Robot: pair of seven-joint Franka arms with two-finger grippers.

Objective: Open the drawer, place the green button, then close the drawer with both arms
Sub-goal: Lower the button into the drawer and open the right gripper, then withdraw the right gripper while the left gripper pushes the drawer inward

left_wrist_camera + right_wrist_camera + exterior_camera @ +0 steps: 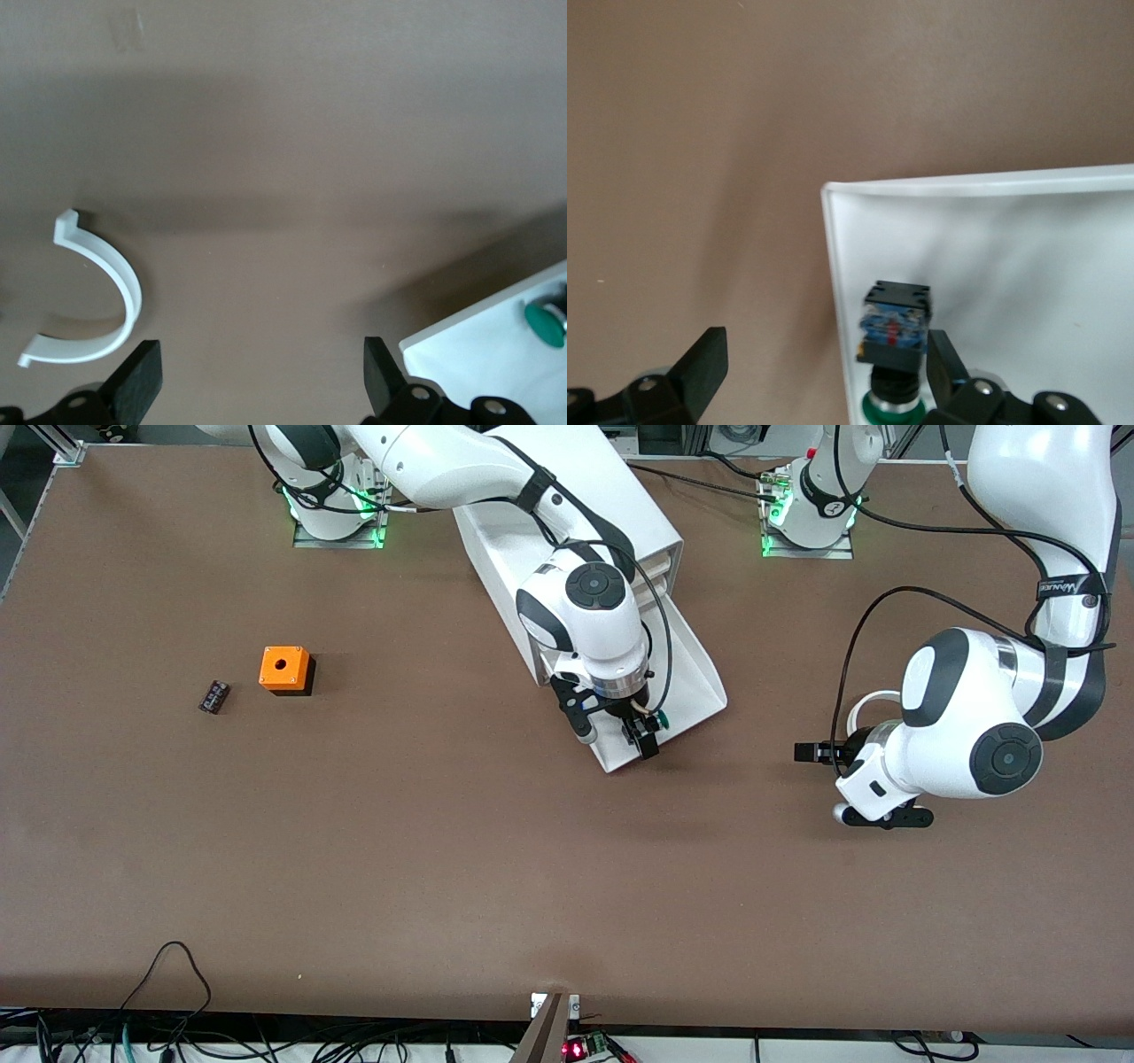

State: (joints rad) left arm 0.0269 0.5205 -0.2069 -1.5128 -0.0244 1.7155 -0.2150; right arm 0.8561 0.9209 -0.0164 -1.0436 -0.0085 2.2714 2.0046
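Observation:
The drawer stands pulled out of the white cabinet toward the front camera. My right gripper hangs open over the drawer's corner nearest the front camera. In the right wrist view the right gripper straddles the drawer wall. One finger is over the table; the other is inside, beside the button. The button lies in the tray, green cap toward the gripper, and nothing grips it. My left gripper waits open above the bare table toward the left arm's end. In the left wrist view the left gripper holds nothing, and the drawer's corner and the green cap show.
An orange box with a hole and a small black part lie toward the right arm's end of the table. A white half-ring piece lies on the table beside the left gripper.

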